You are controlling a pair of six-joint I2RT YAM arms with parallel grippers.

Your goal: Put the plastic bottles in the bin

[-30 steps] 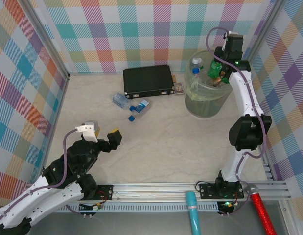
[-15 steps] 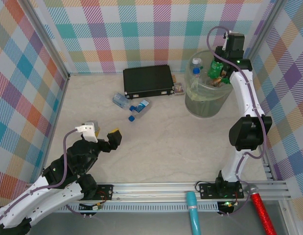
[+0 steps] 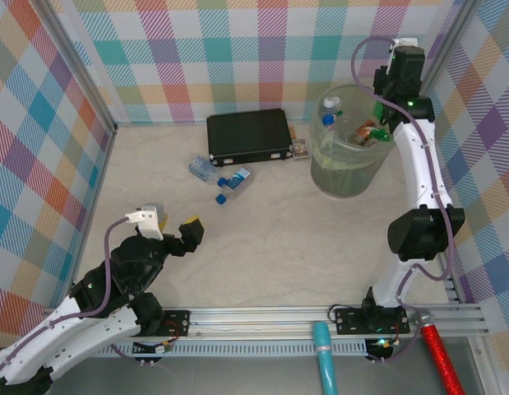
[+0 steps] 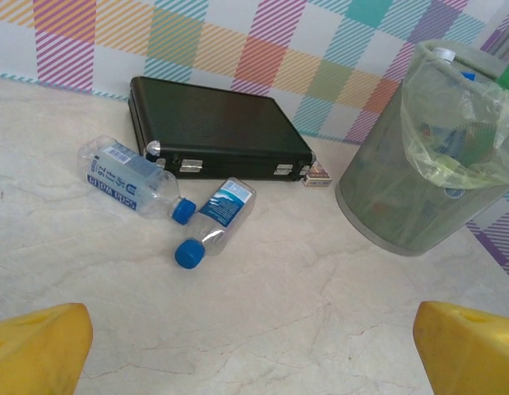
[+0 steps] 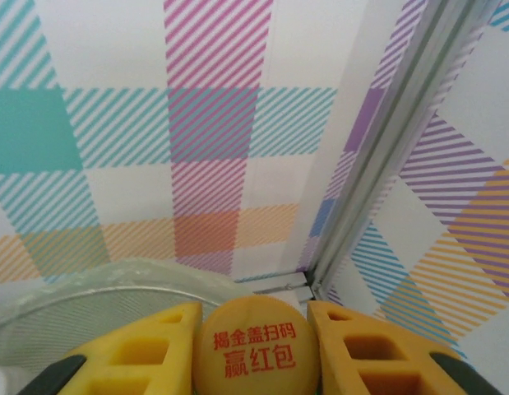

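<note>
Pale marble table (image 3: 279, 234), plaid walls (image 3: 238, 49). Several bottles (image 3: 330, 111) already sit in the bin (image 3: 344, 177). The right gripper (image 5: 254, 325) pinches one more bottle (image 5: 256, 355) by its cap above the bin. Two loose bottles (image 4: 131, 177) lie left of the bin, yet to go. The left gripper (image 4: 252, 352) gapes empty, well left of it.

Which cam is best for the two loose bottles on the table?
Left wrist: left bottle and right bottle lie large, labels and blue caps readable, before the case. Top external shows them small, from above.
</note>
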